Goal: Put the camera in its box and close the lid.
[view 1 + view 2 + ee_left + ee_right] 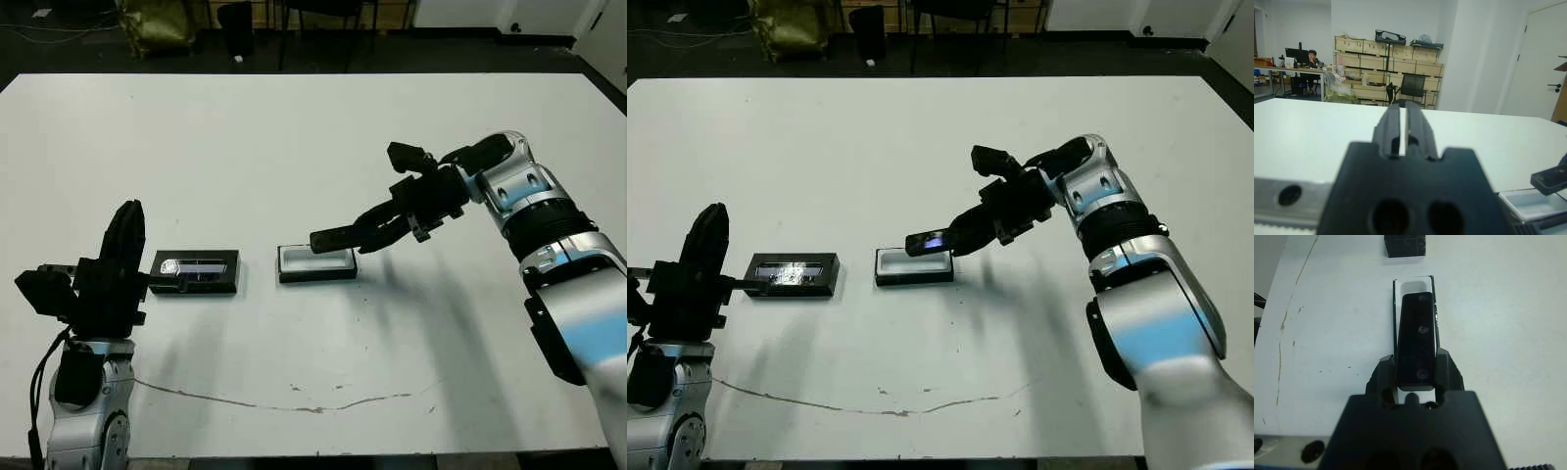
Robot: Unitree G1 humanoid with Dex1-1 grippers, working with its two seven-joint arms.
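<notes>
Right hand point(1415, 374) gripping camera point(1417, 345) above box point(316, 262), left hand point(1404, 128) clenched nr lid point(195, 271), white scuffed tabletop point(294, 137), crates + office chair point(1413, 86) behind.

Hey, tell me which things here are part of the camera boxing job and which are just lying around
Part of the job:
- camera, held in the right pincer over the box
- box, open, white-lined
- lid, flat on the table near the left pincer

Just lying about:
- nothing else on the white table
- chairs, stacked crates and a seated person beyond it
</notes>
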